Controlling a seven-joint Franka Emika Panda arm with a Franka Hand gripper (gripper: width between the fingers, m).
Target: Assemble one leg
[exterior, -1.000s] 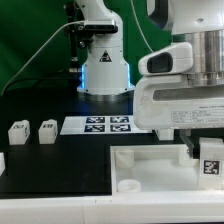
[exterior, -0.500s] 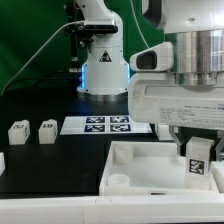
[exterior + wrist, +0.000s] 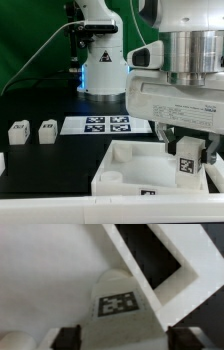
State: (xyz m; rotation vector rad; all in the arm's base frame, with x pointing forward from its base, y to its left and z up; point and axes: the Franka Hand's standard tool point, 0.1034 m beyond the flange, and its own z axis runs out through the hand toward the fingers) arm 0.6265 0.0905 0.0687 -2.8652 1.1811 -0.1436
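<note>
My gripper [image 3: 188, 152] is starting to open around the leg [image 3: 187, 163], a small white block with a black-and-white tag facing the camera. The leg is upright inside the large white tray-like piece [image 3: 125, 160], near its right side in the exterior view. I cannot tell whether the leg's lower end touches the tray floor. In the wrist view the leg [image 3: 120, 303] runs out from between the dark fingers [image 3: 68, 339] over the tray's white floor [image 3: 45, 280], close beside its raised rim [image 3: 135, 258].
Two more small white tagged blocks [image 3: 18, 133] [image 3: 47, 132] stand on the black table at the exterior view's left. The marker board [image 3: 100, 124] lies behind the tray. The robot base [image 3: 103, 65] stands at the back in front of a green backdrop.
My gripper has carried the leg toward the exterior view's left. The tray-like piece has shifted to the left as well.
</note>
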